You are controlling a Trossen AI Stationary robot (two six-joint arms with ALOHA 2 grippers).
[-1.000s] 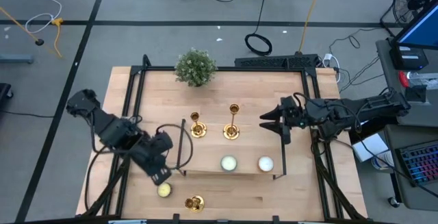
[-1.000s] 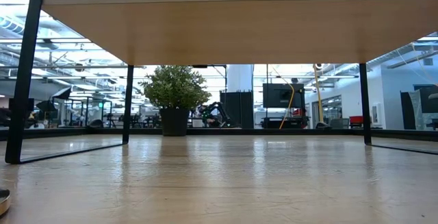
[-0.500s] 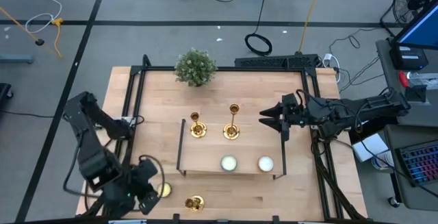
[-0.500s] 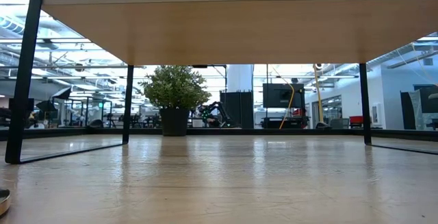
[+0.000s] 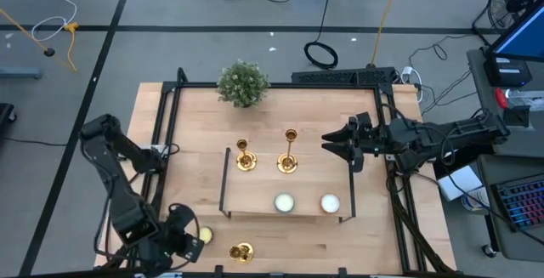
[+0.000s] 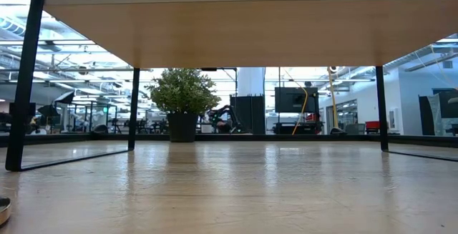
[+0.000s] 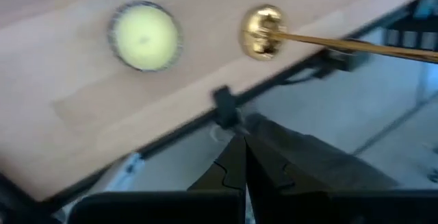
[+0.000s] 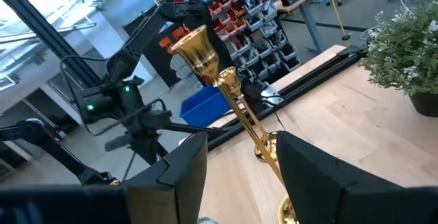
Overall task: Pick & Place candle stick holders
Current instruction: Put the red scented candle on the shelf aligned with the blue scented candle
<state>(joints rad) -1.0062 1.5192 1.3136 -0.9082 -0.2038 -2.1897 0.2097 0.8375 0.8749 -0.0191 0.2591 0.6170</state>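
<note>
Two gold candle stick holders stand by their round bases on a raised wooden shelf: a shorter one and a taller one. A third one is on the table near the front edge; the left wrist view shows its round gold end and thin stem. My right gripper is open, level, to the right of the taller holder, and touches nothing. My left gripper is shut and empty at the table's front left, its fingers over the front edge.
Two white candles sit on the shelf's near part. A pale yellow candle lies on the table beside my left gripper. A bushy green plant stands at the far edge. Black frame rails run along the table's sides.
My left arm has swung from beside the shelf's left end toward the table's near edge, and its gripper now sits at the front left corner by the yellow candle. The candle stick holders have stayed where they were.
</note>
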